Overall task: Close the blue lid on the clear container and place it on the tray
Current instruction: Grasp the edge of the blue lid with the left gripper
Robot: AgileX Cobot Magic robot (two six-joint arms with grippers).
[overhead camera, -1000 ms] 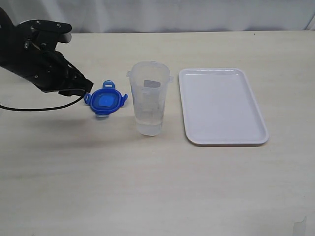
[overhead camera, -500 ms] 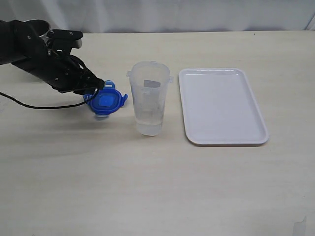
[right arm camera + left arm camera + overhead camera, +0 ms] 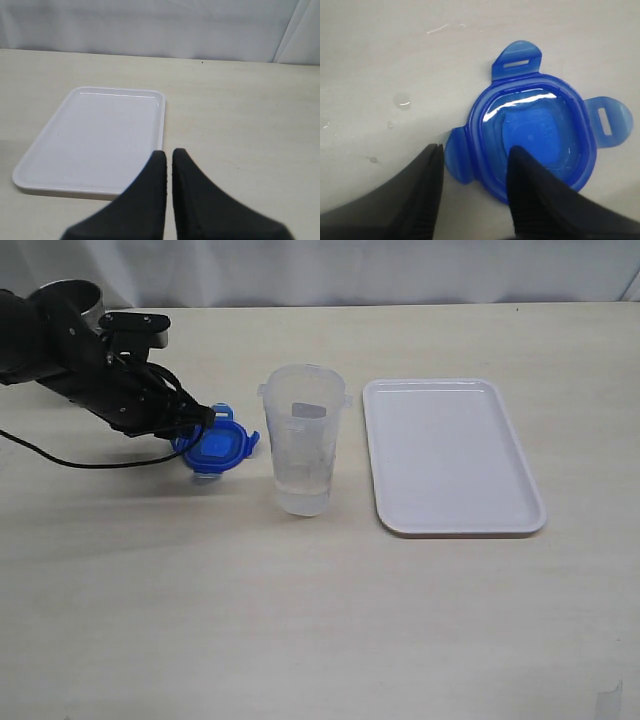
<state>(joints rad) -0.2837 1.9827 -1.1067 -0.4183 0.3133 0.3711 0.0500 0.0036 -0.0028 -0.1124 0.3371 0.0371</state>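
The blue lid [image 3: 217,447] lies flat on the table just left of the clear container [image 3: 303,440], which stands upright and uncovered. My left gripper [image 3: 199,424] is low at the lid's left edge and open. In the left wrist view the left gripper [image 3: 476,150] straddles the blue lid's [image 3: 540,130] near rim, with one finger outside a tab and the other over the lid's inner face. The white tray [image 3: 455,455] lies right of the container. My right gripper [image 3: 169,152] is shut and holds nothing, raised well away from the tray [image 3: 95,135]; the exterior view does not show it.
A shiny metal cup rim [image 3: 70,290] shows behind the left arm at the far left. A black cable [image 3: 70,462] trails from that arm across the table. Small water drops [image 3: 401,101] lie beside the lid. Bare tabletop extends in front of the container and tray.
The left arm has swung right and down, bringing its open gripper onto the lid's left edge. The lid, container and tray have stayed in place.
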